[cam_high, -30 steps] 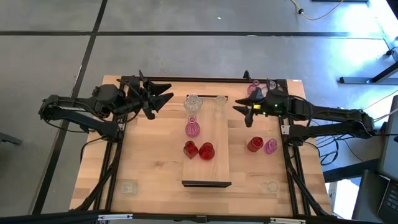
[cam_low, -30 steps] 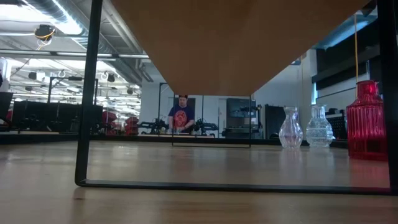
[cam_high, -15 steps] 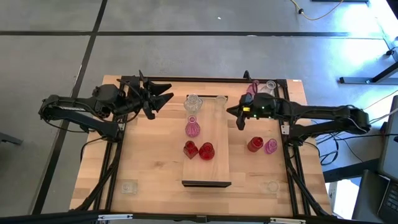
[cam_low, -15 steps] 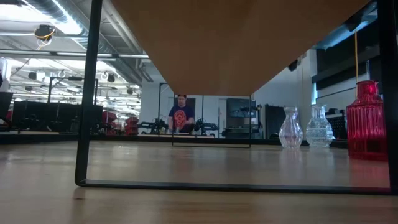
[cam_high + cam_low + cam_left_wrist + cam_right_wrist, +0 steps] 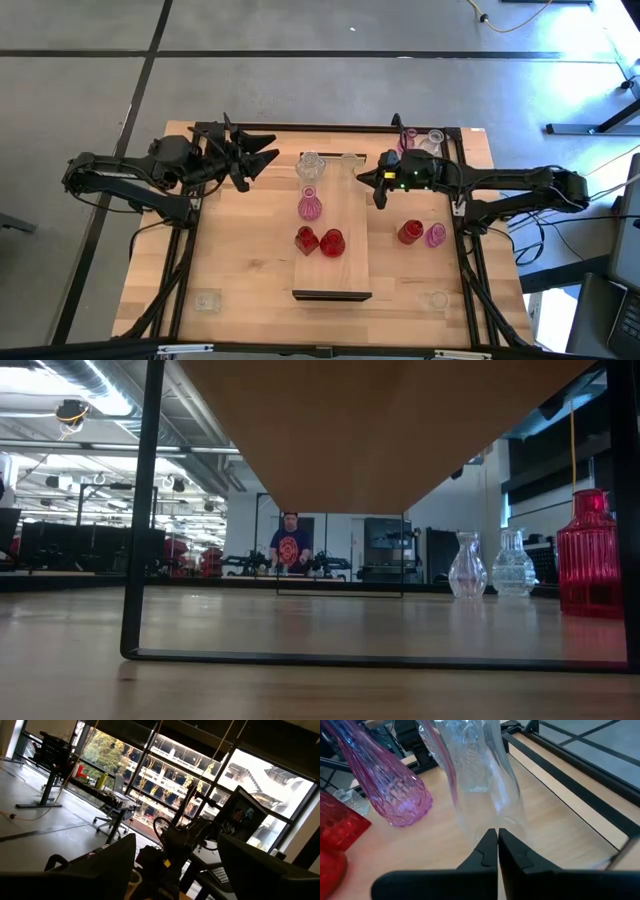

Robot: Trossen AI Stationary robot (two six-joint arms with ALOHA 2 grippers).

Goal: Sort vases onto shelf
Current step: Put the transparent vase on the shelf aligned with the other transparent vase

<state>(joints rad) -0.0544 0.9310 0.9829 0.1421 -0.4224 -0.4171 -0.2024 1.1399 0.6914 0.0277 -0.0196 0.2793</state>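
The shelf (image 5: 345,270) is a long light-wood board in the table's middle. On it stand two clear vases (image 5: 310,165) (image 5: 350,160), a pink vase (image 5: 310,207) and two red vases (image 5: 306,240) (image 5: 332,243). My right gripper (image 5: 368,180) is shut at the shelf's far right edge. In its wrist view the tips (image 5: 497,831) point at the foot of the clear vase (image 5: 485,780), with the pink vase (image 5: 395,790) beside it. My left gripper (image 5: 268,155) waits open, left of the shelf's far end. My right gripper comes level from the table's right, its shut fingertips (image 5: 490,837) at the lower wall of the clear vase (image 5: 492,815), which stands upright on the shelf. Whether they touch the glass, I cannot tell.
Right of the shelf stand a red vase (image 5: 409,232) and a pink vase (image 5: 434,235). A pink vase (image 5: 405,140) and a clear one (image 5: 432,140) sit at the far right corner. Squat clear vases (image 5: 207,300) (image 5: 435,298) sit near the near corners. A person (image 5: 291,545) stands far behind.
My right gripper has moved toward the table's left, from beside the far right corner to the shelf's far right edge, close to the clear vase there.
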